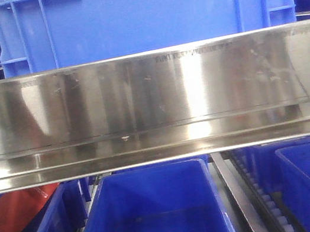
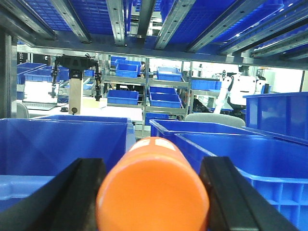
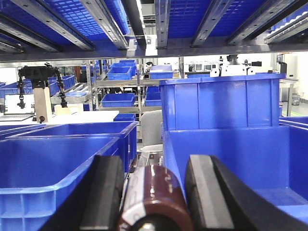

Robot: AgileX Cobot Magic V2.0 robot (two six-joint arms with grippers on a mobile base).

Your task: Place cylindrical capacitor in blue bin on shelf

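Observation:
In the right wrist view my right gripper (image 3: 155, 159) is shut on a dark brown cylindrical capacitor (image 3: 156, 197), which points forward over the gap between two blue bins (image 3: 53, 159) (image 3: 226, 149) inside the shelf. In the left wrist view my left gripper (image 2: 153, 161) is shut on an orange cylindrical capacitor (image 2: 154, 187), held above the gap between blue bins (image 2: 62, 139) (image 2: 250, 154). The front view shows the shelf's shiny steel rail (image 1: 153, 104) and an open blue bin (image 1: 154, 212) below it. No gripper shows in the front view.
A large blue crate (image 1: 142, 10) stands above the rail. A roller track (image 1: 264, 193) runs between the lower bins, and a red object (image 1: 11, 219) sits at lower left. Shelf rails (image 3: 159, 24) hang close overhead. A tall blue bin (image 3: 216, 101) stands ahead on the right.

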